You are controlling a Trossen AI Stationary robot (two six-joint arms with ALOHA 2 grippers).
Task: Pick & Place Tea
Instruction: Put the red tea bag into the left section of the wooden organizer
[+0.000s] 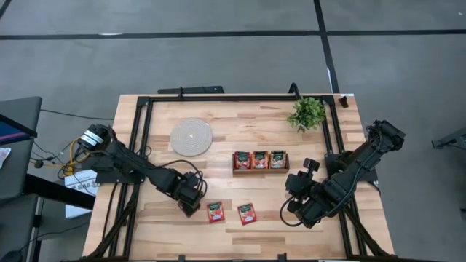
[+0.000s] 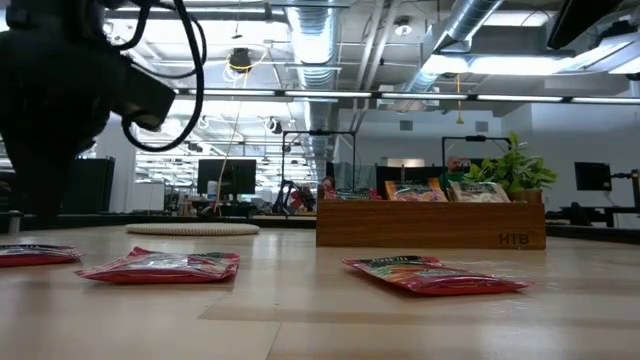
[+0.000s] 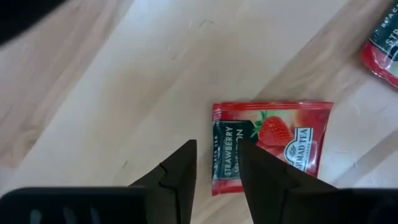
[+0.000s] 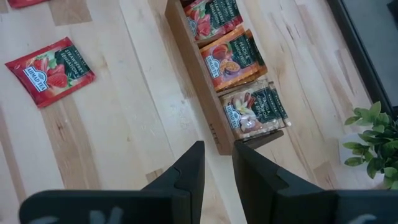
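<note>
Plainly, each loose tea sachet is a light, thin, soft foil packet lying flat on the wood, likely slippery and prone to slide or buckle, so the best hold is probably across one edge, pinched low against the table (image 1: 145,233). Three red strawberry sachets lie loose near the front: one (image 1: 215,212) just under the left gripper (image 1: 191,206), the others (image 1: 247,213) a little to its right. The wooden tray (image 1: 261,171), farther back at the centre, has three compartments, each showing tea: red (image 1: 242,160), orange (image 1: 259,159) and pale (image 1: 277,159). The left gripper hovers over the nearest loose sachet's edge, fingers set narrowly apart and holding nothing. The right gripper (image 1: 304,211) waits near the tray's right end, fingers likewise narrowly apart and empty. One round white disc (image 1: 191,136) and one small plant (image 1: 307,113) stand at the far side.
</note>
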